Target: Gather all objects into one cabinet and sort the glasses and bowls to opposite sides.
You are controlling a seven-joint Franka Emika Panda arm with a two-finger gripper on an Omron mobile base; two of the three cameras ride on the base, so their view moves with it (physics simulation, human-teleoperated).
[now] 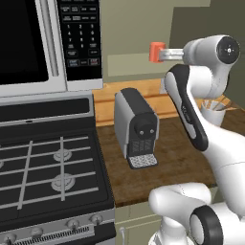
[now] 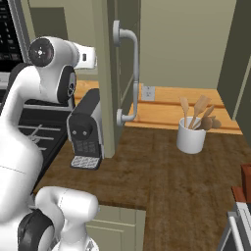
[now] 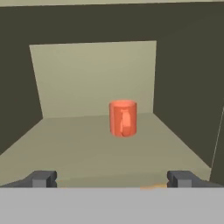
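My gripper [image 3: 112, 178] is spread wide, holding nothing. The orange-red mug [image 3: 123, 118] stands upright ahead of it, centred between my fingertips, toward the back of the cabinet shelf [image 3: 78, 144].

An orange-red cup [image 3: 123, 118] stands upright on the pale green shelf [image 3: 78, 144] inside the open olive cabinet [image 3: 183, 92], near the middle, apart from the walls.

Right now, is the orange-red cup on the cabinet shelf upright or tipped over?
Upright. In the hand view the orange-red cup stands with vertical sides and its rim on top, resting on the pale shelf inside the open cabinet.
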